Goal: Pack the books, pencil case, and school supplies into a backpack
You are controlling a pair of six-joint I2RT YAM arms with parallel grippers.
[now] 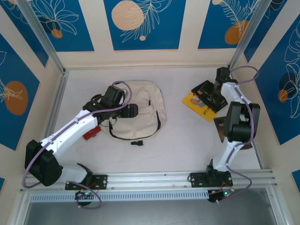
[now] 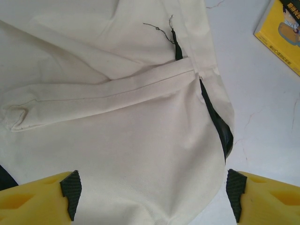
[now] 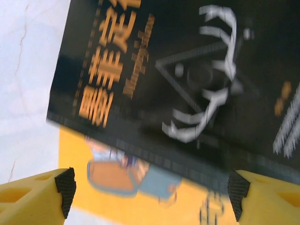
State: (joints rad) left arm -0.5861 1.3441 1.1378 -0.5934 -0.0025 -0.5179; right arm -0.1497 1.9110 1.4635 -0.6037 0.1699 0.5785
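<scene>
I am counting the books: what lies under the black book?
A yellow book lies under the black book, showing past its edge. The rest of it, and anything else beneath, is covered.

Backpack [image 1: 145, 101] — left gripper [image 1: 132, 111] over it; books [image 1: 193, 101] well to its right, beneath right gripper [image 1: 213, 95]; red item [image 1: 92, 132] just left of it.

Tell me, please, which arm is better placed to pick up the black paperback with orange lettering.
Right: the right hand hovers open above the black paperback, which lies on a yellow paperback. The left hand is far off, over the cream canvas backpack.
</scene>
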